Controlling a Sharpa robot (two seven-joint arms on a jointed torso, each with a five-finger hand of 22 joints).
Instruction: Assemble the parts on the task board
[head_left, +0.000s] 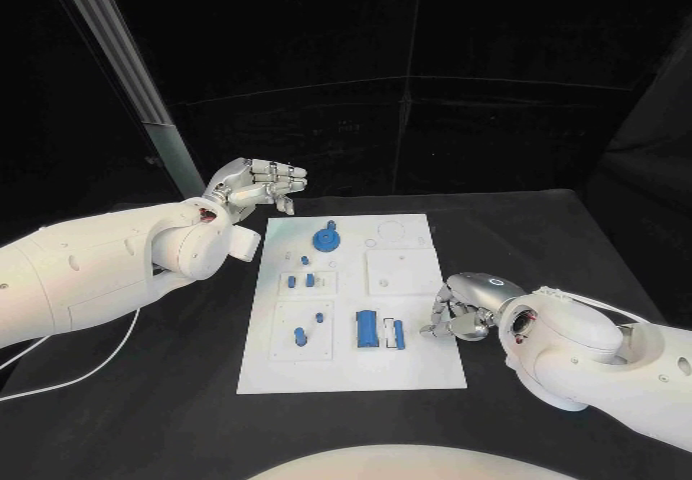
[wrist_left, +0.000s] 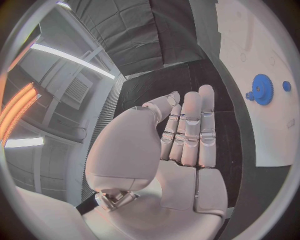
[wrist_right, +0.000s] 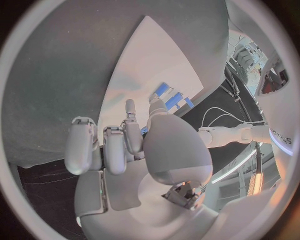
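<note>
The white task board (head_left: 411, 300) lies in the middle of the table. A blue gear (head_left: 327, 239) stands near its far edge, also seen as the gear (wrist_left: 262, 90) in the left wrist view. Small blue pegs (head_left: 304, 262) sit below it, and two blue blocks (head_left: 378, 330) lie near the front. My left hand (head_left: 260, 185) hangs above the table off the board's far left corner, fingers straight and together, holding nothing. My right hand (head_left: 469, 305) sits at the board's right edge with fingers curled; I see nothing between them. The blue blocks (wrist_right: 174, 100) lie beyond its fingertips.
Two more small blue pieces (head_left: 306, 328) sit in a square recess at the board's front left. A grey slanted post (head_left: 144, 100) rises behind the left arm. A white cable (head_left: 87, 365) runs over the black table at the left.
</note>
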